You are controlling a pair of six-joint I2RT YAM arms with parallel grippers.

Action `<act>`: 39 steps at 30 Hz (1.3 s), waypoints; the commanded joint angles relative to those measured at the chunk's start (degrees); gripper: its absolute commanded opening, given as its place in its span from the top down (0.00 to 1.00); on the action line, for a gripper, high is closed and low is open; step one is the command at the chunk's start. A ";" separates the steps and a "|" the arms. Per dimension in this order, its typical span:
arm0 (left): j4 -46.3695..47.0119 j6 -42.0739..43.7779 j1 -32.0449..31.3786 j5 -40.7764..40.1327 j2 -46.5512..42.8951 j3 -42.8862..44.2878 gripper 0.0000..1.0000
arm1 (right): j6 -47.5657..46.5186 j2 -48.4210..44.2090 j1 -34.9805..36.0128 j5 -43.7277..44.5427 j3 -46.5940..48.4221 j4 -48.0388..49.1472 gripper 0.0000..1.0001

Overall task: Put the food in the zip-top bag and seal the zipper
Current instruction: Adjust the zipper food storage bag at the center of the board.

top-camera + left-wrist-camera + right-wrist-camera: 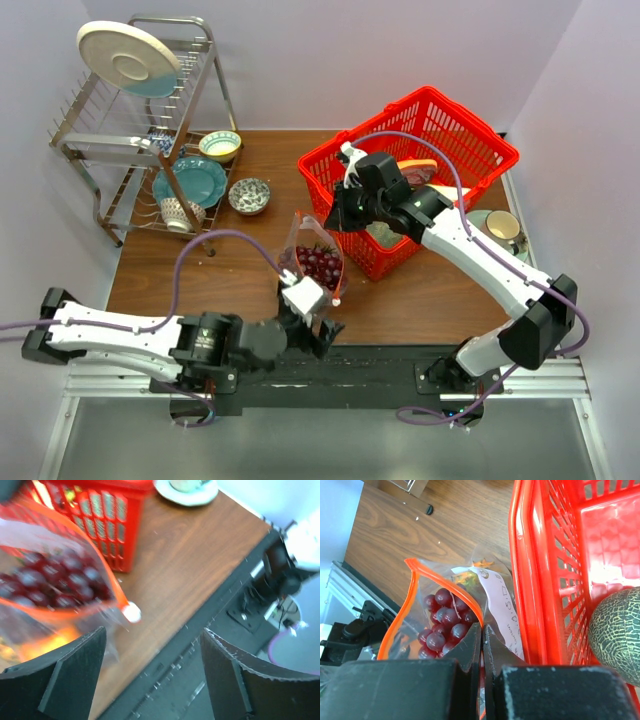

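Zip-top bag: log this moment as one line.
zip-top bag: mouth open | grape bunch: inside bag | zipper: unsealed | right gripper: shut on bag rim | left gripper: open

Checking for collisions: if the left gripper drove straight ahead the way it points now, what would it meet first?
Probably the brown wooden tabletop, near its front edge. The open left gripper frames bare wood; the clear plastic zip-top bag of purple grapes is left of that line.

The left pincer [152, 642] is held wide apart; the right pincer [481, 630] is clamped together on the zip-top bag [497, 610], arm extended.
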 commanded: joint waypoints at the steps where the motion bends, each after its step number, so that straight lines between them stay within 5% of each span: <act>1: -6.77 -10.70 -5.14 -15.29 4.15 2.63 0.19 | 0.74 0.10 -0.45 -1.81 0.36 2.92 1.00; 6: -30.38 -36.72 -3.74 -21.73 4.87 8.89 0.18 | 0.66 -0.25 -0.37 -2.25 0.36 2.92 1.00; 8: -32.16 -37.89 -1.03 -19.46 3.29 9.33 0.19 | 0.66 -0.33 -0.37 -2.25 0.36 2.92 1.00; 17: -11.78 -24.63 11.64 -6.18 -14.99 1.86 0.17 | 0.83 -0.51 -0.37 -2.69 -0.08 3.10 1.00; 21: -15.54 -23.92 12.96 -5.73 -11.42 6.50 0.16 | 0.75 -0.51 -0.45 -3.04 0.01 3.18 1.00; 25: -13.11 -21.47 17.69 -2.14 -8.23 8.10 0.30 | 0.48 -0.51 -0.37 -3.83 -0.08 3.53 1.00; 33: -10.36 -18.21 33.78 18.17 -2.17 9.06 0.30 | 0.39 -0.86 -0.37 -3.40 0.01 2.66 1.00; 39: -6.60 -15.84 39.15 22.74 0.29 8.72 0.65 | 2.23 -1.48 -0.45 -3.66 -0.96 1.87 1.00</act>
